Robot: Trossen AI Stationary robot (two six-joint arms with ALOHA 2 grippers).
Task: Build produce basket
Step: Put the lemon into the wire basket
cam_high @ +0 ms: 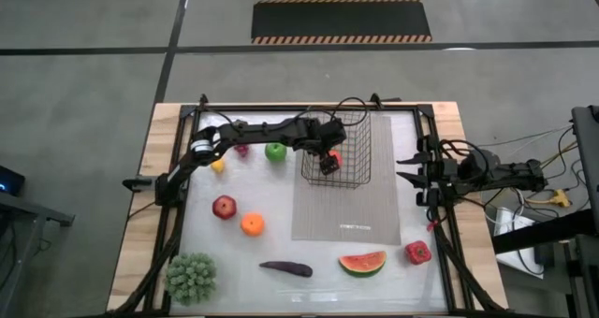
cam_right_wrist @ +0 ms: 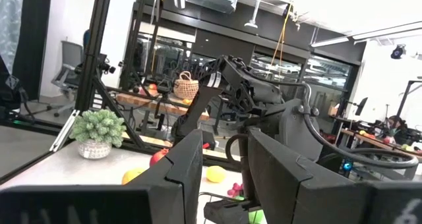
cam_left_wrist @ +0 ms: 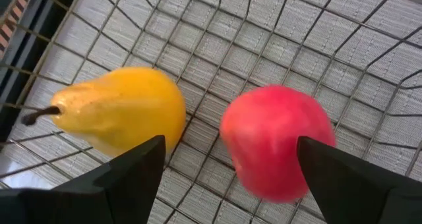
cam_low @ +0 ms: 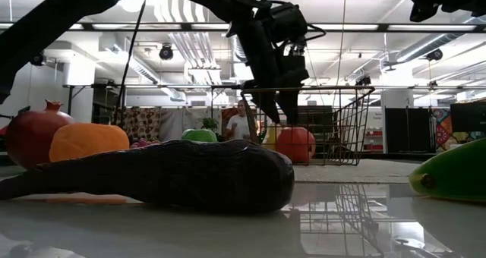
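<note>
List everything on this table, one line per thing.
basket: one, black wire, far end of mat
mat: one, grey, centre
pear: one, yellow, in basket
red fruit: one, in basket beside pear
green apple: one, left of basket
purple fruit: one, far left
yellow fruit: one, far left
pomegranate: one, left
orange: one, beside pomegranate
eggplant: one, dark, near edge
watermelon slice: one, near edge
red pepper: one, near right
bushy plant: one, green, near-left corner
left gripper: open, over basket
right gripper: part open, right edge
</note>
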